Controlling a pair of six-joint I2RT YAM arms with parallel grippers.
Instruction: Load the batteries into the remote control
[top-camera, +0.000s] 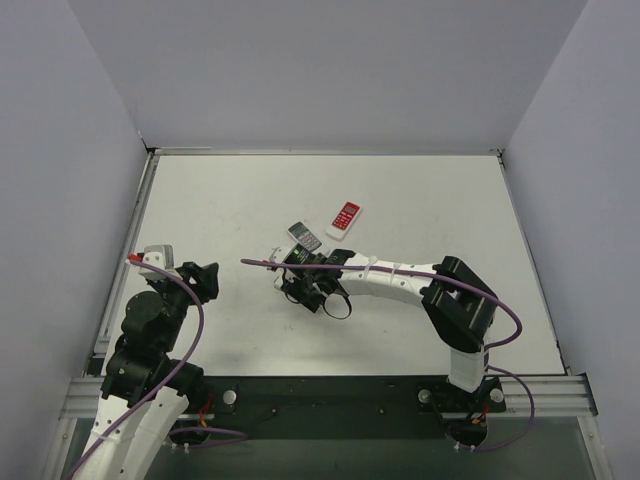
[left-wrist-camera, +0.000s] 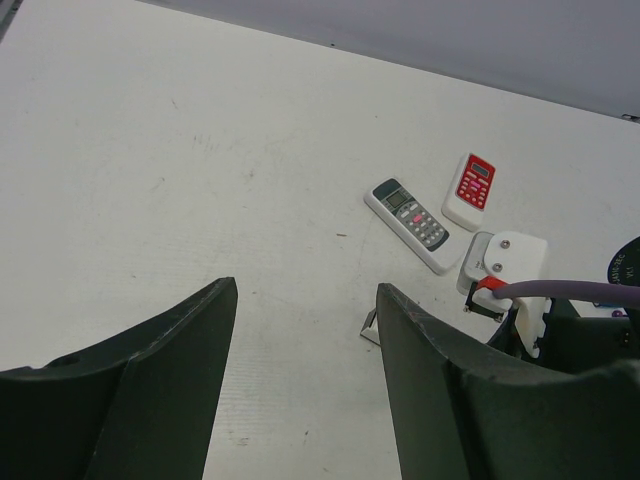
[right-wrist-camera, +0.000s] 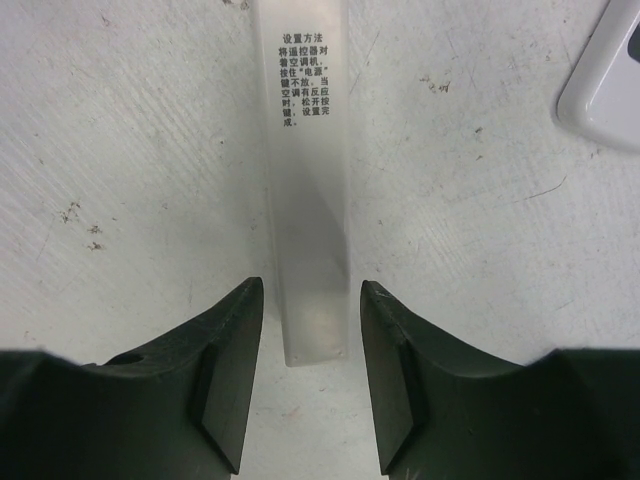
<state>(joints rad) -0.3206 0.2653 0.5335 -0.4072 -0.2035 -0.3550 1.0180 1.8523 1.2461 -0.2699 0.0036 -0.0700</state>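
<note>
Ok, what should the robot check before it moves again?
1. The right gripper is open: ok.
2. The white printed strip sits between its fingers: ok.
3. Fingers touching the strip: cannot tell.
4. The left gripper is open, off to the side: ok.
5. The grey remote and red remote lie buttons up, battery slots hidden: not ok.
6. Any batteries in sight: not ok, none show.

White remote (right-wrist-camera: 608, 85) cut by R edge; printed strip (right-wrist-camera: 305, 200) cut at top.
</note>
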